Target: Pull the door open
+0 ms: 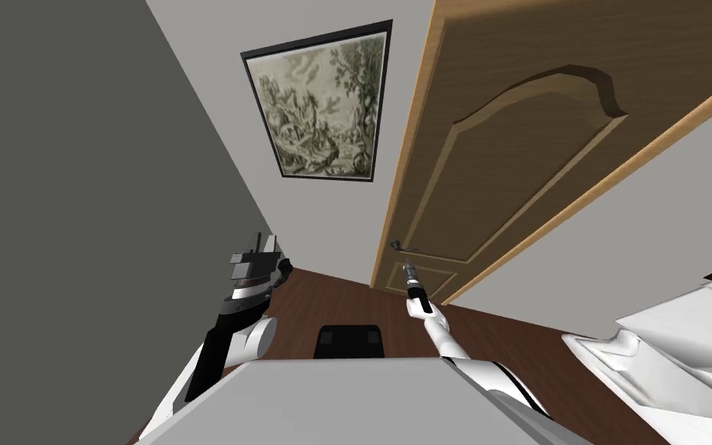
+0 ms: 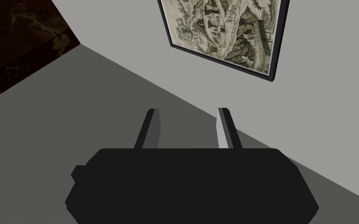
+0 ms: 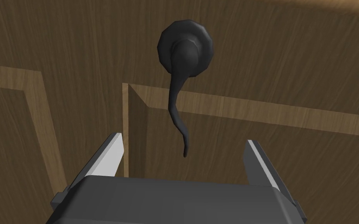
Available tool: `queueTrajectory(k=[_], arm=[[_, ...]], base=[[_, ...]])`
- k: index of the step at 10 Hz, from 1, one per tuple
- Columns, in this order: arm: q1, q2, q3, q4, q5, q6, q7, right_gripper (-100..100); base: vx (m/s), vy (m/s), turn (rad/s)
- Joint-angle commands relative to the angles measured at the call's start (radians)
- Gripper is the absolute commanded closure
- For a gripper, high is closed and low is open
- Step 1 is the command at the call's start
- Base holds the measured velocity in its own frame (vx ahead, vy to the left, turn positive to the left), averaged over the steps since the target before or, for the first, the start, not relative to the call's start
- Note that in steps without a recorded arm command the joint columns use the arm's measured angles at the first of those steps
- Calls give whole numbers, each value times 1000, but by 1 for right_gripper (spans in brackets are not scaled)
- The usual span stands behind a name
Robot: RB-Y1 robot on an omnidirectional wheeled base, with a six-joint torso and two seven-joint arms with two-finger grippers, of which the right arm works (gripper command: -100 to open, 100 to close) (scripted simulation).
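Door (image 1: 517,154): brown wood with raised panels, set in a lighter wood frame (image 1: 405,154), straight ahead and to the right of a framed picture (image 1: 320,108) on the pale wall. Handle (image 1: 402,246): a dark lever on a round rose, near the door's left edge, low on the door in the head view. Right tool (image 1: 408,270): held out on the right arm, pointing at the door just below the handle. In the right wrist view the handle (image 3: 178,97) runs as a thin curved lever from its rose toward the right tool (image 3: 183,139), with its tip in line with the gap between the two fingers (image 3: 110,151). The fingers stand wide apart and neither touches the lever. Left tool (image 1: 258,251): raised at the left beside the dark grey wall (image 1: 76,193), well away from the door. In the left wrist view the left tool (image 2: 188,111) has its fingers apart with nothing between them.
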Motion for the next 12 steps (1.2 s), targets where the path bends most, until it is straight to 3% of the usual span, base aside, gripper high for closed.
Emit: queueTrajectory(k=[1, 5, 7, 8, 9, 12], arm=[[8, -19, -6, 13, -5, -13, -17, -100], [42, -77, -32, 43, -23, -48, -64, -100], [55, -98, -41, 54, -30, -60, -82, -100], [44, -94, -37, 60, -28, -58, -78, -100], [44, -94, -37, 60, -28, -58, -78, 100], [44, -94, -37, 60, -28, -58, -78, 100]], base=[[196, -42, 127], [235, -5, 151], [206, -20, 103], [90, -5, 23], [-11, -1, -18], [-27, 1, 2]])
